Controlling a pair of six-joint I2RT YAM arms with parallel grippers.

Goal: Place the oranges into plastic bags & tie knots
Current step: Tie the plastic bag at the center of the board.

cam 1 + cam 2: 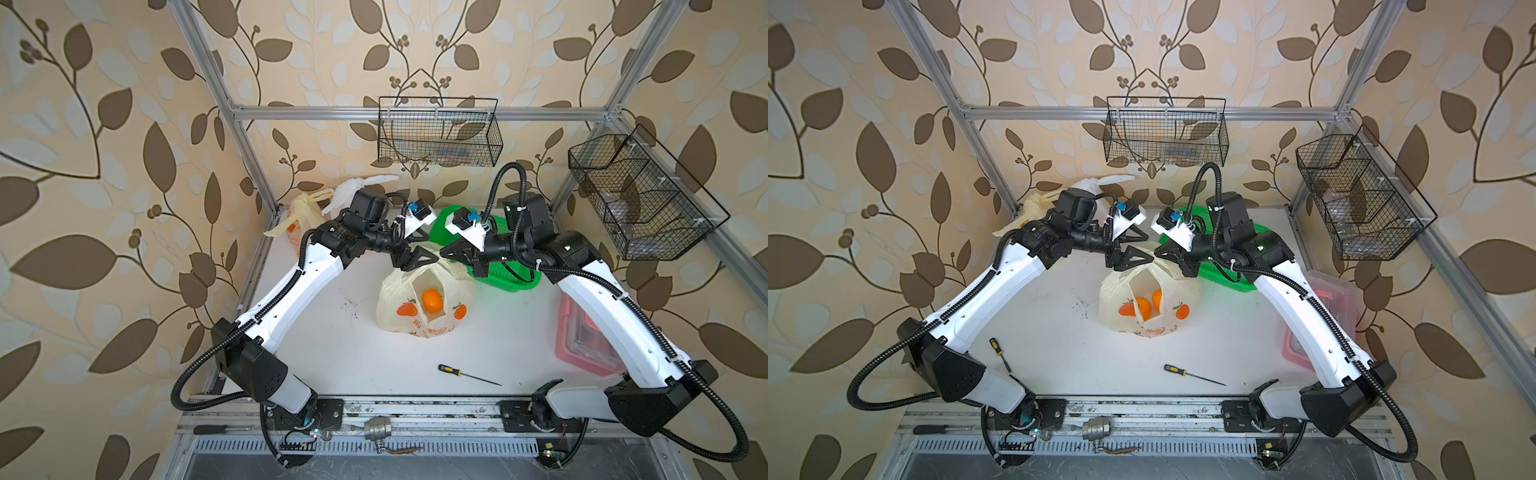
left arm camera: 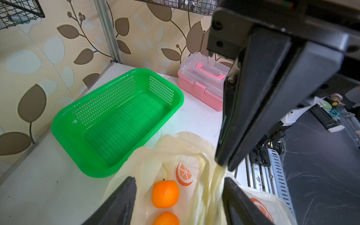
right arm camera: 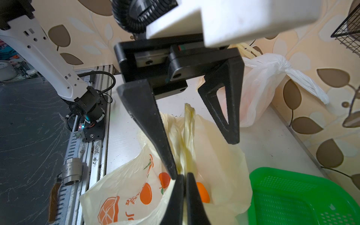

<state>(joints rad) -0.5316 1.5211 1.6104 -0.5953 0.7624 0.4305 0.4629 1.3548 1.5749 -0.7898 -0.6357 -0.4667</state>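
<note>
Right gripper point(image 3: 184, 177): pressed together on the twisted handle point(image 3: 189, 134) of a printed pale yellow bag point(image 1: 388, 291), with the strand rising out of the pinch. Left gripper point(image 3: 203, 158): spread apart, straddling that same strand directly opposite the right gripper; contact with the plastic hard to make out. Bag mouth open right under both grippers, bag seated on the worktop point(image 1: 332, 357). Orange point(image 2: 165, 193): inside the bag, just below the left gripper, seen whole. Second orange point(image 2: 166, 219): next to it, cut off by the frame edge. White bag point(image 3: 261, 87): behind the left gripper, knot point(image 3: 282, 64) at its top, contents only an orange blur through the film. Second yellow bag point(image 1: 305, 212): beyond the left gripper, largely hidden by the left arm. Green basket point(image 2: 116, 120): just beside the right gripper, partly under the right arm in both top views. Pink-handled box point(image 2: 200, 83): to the right of the right gripper and nearer the front, mostly covered by that arm from above.
</note>
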